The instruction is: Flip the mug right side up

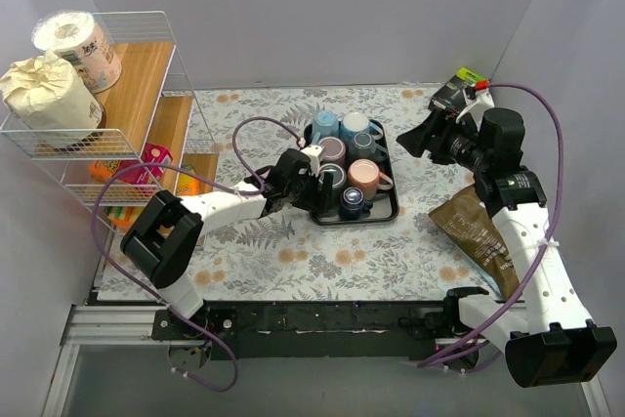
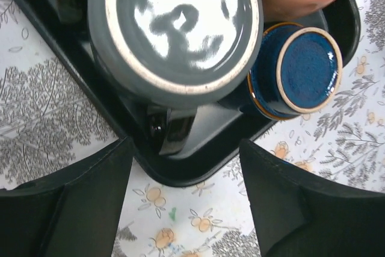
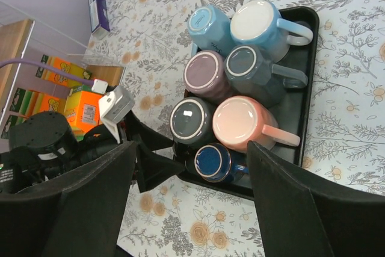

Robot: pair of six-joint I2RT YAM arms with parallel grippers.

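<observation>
A black tray (image 1: 394, 210) holds several mugs, all upside down. The dark grey mug (image 2: 180, 28) fills the left wrist view, its handle (image 2: 173, 132) pointing at the tray's near corner. A navy mug (image 2: 301, 67) stands beside it and a pink mug (image 3: 240, 121) behind. My left gripper (image 1: 290, 187) is open and empty, low at the tray's left front corner, just outside the rim (image 2: 180, 176), its fingers (image 2: 78, 200) either side of the handle's line. My right gripper (image 1: 422, 137) is open and empty, high above the tray's right side.
Other upturned mugs on the tray: light blue (image 3: 207, 25), white-bottomed blue (image 3: 261, 25), purple (image 3: 204, 71), grey-blue (image 3: 243, 64). A wire shelf (image 1: 146, 65) with paper rolls stands at the left. A brown bag (image 1: 479, 231) lies at the right, a black box (image 1: 454, 95) at the back.
</observation>
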